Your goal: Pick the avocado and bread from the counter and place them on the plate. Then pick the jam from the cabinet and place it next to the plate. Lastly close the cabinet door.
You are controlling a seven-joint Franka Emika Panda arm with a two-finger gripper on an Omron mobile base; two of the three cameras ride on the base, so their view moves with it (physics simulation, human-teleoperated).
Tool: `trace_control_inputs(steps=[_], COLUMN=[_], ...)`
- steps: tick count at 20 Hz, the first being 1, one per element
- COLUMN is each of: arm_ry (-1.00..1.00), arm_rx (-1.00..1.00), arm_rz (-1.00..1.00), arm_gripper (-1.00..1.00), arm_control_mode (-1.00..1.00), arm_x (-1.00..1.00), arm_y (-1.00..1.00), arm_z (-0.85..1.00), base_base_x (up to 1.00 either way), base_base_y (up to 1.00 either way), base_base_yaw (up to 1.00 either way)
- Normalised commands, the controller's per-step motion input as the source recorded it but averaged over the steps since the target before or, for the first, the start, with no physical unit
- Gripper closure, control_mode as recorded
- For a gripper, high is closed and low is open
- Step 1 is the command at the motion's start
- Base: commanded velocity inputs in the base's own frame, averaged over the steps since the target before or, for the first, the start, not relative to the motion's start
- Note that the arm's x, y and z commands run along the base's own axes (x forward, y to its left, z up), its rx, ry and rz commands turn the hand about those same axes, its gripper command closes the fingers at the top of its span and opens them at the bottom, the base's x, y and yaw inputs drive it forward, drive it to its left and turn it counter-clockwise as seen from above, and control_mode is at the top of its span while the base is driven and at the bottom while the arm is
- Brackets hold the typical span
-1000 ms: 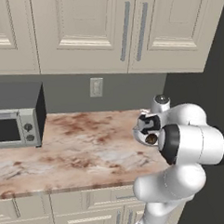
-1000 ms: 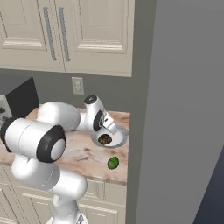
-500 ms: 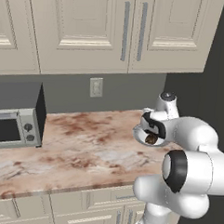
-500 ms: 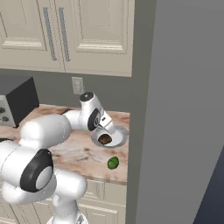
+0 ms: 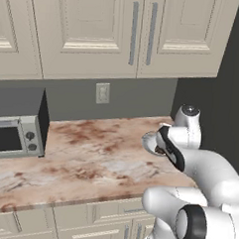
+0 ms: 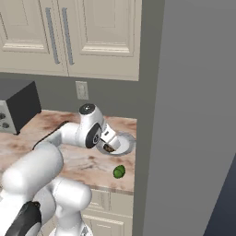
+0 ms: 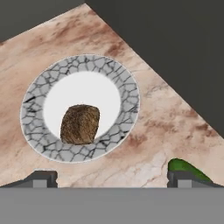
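We count one table [image 6: 69, 159], a hard marbled slab; one plate [image 7: 127, 83], stiff, likely breakable, needing no lifting; one bread [image 7: 80, 124] lying on that plate's white centre, light and rough enough to grip anywhere; and one avocado [image 6: 119, 172] on the table just beside the plate, toward the front edge. We judge the avocado light, firm, glossy and apt to roll, so we would pinch it across its widest middle. Our gripper [image 7: 111, 179] hovers over the plate, released and holding nothing
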Motion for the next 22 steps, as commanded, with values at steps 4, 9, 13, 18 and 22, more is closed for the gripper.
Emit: trace_control_inputs(steps=[4,9,13,18,22], arm_ry=[0.01,0.03,0.04,0.04,0.03], arm_rx=[0.00,0.00,-0.01,-0.04,-0.03], arm_rz=[0.05,0.03,0.02,0.06,0.09], arm_gripper=[-1.00,-1.00,-1.00,-1.00,-1.00], arm_control_mode=[-1.00,-1.00,-1.00,-1.00,-1.00], arm_x=[-0.64,-0.49,-0.30,-0.13,-0.08], arm_y=[-0.04,0.00,0.00,0.00,-0.01], arm_z=[0.00,0.00,0.00,0.00,0.00], base_base_x=[0.00,0.00,0.00,0.00,0.00], base_base_y=[0.00,0.00,0.00,0.00,0.00], base_base_yaw=[0.00,0.00,0.00,0.00,0.00])
